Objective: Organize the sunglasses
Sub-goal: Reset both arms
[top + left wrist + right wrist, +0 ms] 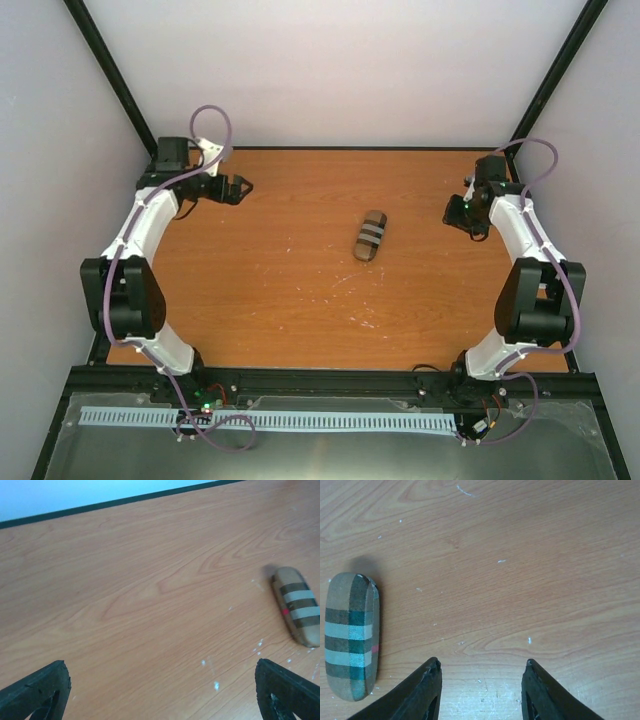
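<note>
No sunglasses show in any view. A closed brown case (370, 235) with grey stripes lies alone near the middle of the wooden table; it also shows at the right in the left wrist view (296, 605) and at the left in the right wrist view (351, 636). My left gripper (241, 188) is at the far left, open and empty, well away from the case; its fingertips (47, 682) stand wide apart. My right gripper (456, 214) is at the far right, open and empty, its fingertips (431, 672) apart over bare wood.
The wooden table (300, 290) carries small white scuff marks. Pale walls with black frame posts close it in at the back and sides. A black rail (330, 380) runs along the near edge by the arm bases.
</note>
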You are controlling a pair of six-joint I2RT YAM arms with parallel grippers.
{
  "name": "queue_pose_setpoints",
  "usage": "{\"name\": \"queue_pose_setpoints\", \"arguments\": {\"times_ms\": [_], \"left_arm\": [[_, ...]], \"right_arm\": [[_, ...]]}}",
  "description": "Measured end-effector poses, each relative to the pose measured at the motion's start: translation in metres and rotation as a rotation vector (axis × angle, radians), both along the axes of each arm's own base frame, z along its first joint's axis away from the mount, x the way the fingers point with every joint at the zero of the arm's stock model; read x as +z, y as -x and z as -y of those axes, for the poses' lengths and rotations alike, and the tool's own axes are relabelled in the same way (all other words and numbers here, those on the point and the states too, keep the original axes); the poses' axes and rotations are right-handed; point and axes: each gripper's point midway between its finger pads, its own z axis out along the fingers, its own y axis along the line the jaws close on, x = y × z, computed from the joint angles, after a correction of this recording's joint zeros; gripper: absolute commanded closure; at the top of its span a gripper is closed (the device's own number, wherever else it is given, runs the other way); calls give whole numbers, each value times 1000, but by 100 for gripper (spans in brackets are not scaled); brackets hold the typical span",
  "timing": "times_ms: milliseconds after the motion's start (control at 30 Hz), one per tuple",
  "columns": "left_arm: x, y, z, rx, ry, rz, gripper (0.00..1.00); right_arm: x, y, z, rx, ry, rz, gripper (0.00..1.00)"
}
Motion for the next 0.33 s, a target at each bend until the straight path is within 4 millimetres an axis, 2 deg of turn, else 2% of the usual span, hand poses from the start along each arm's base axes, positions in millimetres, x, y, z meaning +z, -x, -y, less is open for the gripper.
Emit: {"name": "queue_pose_setpoints", "arguments": {"times_ms": [67,133,333], "left_arm": [[-7,7,-20,34,-13,-2,1],[-10,12,-28,39,-28,1,1],[-10,16,-28,-14,-80,34,1]], "right_arm": [[4,3,4,-28,-7,15,56],[7,2,4,-46,-14,34,56],[15,-8,7,-73,-12,94,55]]}}
